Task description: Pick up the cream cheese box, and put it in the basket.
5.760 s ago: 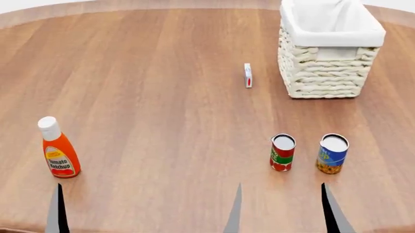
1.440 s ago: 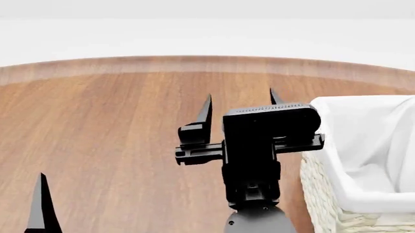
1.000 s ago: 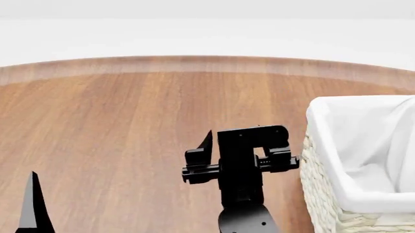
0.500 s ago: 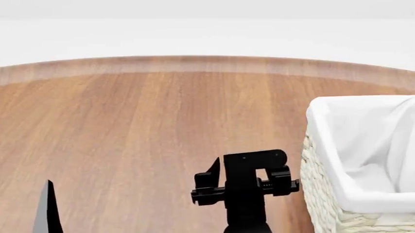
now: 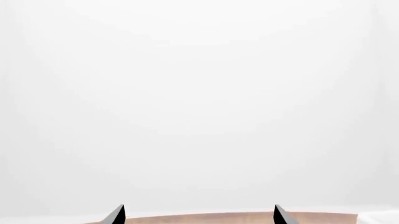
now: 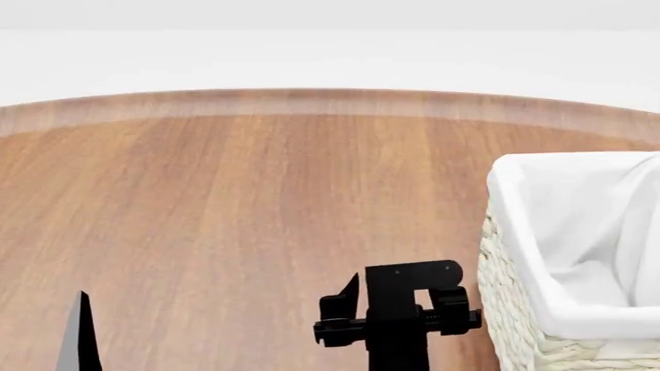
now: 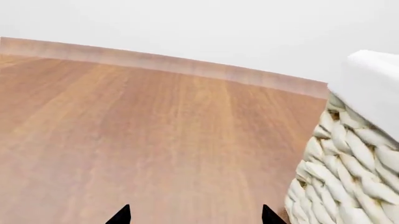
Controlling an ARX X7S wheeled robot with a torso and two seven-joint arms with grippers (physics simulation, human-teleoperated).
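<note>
right end effector [image 7: 194,215]: two fingertips seen well apart, nothing held between them, low over counter [image 6: 227,193] just beside basket [image 6: 515,309] | left end effector [image 5: 198,214]: tips spread, nothing gripped | cream cheese box: not seen in any view | basket: at counter's right, white liner folded over rim

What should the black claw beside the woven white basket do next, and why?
Probably draw back toward the robot to search. The right gripper is open, with only bare brown wooden table between its fingertips, beside the cream-white wicker basket. The cream cheese box shows in no view.
</note>
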